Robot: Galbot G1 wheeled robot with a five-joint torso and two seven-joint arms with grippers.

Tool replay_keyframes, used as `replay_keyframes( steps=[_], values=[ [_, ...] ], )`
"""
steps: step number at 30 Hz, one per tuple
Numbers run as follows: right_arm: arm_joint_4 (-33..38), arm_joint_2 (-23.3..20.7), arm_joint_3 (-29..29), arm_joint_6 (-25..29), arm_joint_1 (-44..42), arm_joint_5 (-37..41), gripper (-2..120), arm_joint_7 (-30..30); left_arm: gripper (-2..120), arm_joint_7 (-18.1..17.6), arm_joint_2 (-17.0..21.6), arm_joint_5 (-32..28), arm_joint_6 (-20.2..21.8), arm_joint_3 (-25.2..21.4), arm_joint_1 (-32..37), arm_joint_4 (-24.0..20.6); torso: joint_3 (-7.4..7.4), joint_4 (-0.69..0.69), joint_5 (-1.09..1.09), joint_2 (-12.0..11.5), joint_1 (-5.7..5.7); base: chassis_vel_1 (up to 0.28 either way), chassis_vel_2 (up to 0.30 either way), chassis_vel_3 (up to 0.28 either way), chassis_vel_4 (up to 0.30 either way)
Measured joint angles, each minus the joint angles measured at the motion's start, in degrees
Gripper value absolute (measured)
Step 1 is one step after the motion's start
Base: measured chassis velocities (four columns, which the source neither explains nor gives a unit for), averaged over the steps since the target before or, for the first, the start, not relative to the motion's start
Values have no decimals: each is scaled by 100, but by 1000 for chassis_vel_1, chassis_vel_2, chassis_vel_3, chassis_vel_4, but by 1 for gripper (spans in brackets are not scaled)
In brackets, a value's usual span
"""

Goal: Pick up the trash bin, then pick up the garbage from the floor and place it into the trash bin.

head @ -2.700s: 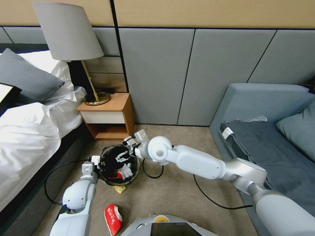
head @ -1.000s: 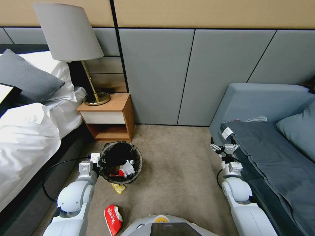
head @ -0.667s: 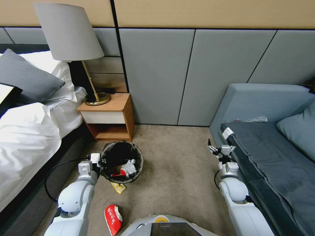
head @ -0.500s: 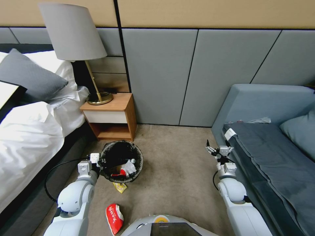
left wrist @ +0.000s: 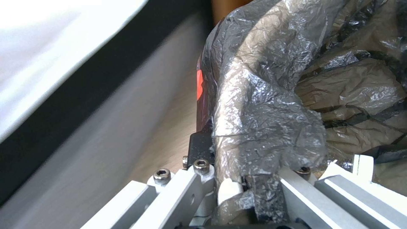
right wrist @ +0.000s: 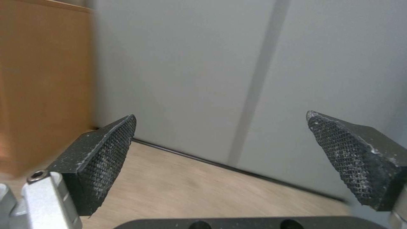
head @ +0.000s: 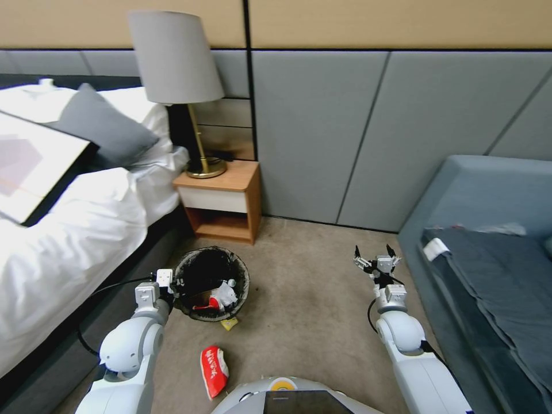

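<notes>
Beige carpet runs between a white-sheeted bed on the robot's left and a grey sofa on its right, with open floor in the middle. Beside the bed, near a wooden nightstand carrying a lamp, the trash bin hangs off the floor from the left pincer, black bag folded over its rim, wrappers and white tissue inside. The left pincer pinches that rim; the left wrist view shows crinkled black film clamped between its fingers. A yellow wrapper lies on the floor below the lifted bin, partly hidden by it; a red-and-white wrapper lies nearer the robot, its printing unreadable. The right pincer hovers near the sofa's edge, spread wide, nothing held.
</notes>
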Motion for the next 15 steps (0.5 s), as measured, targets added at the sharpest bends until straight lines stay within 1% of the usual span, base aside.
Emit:
replay_keyframes(
  steps=[3,8,15],
  values=[
    [-6,-9,-6,0,-4,0,100,0,0,1,-5,9,0,2,-1,3,0,0,1,0,0,130,110,138,120],
    [-36,-23,-42,1,3,0,100,1,0,5,-22,22,0,17,-6,11,0,-4,0,0,0,96,113,109,92],
    [-69,-48,-98,-3,49,1,100,2,0,8,-19,28,0,8,19,9,0,-1,1,0,0,107,109,106,118]
  ],
)
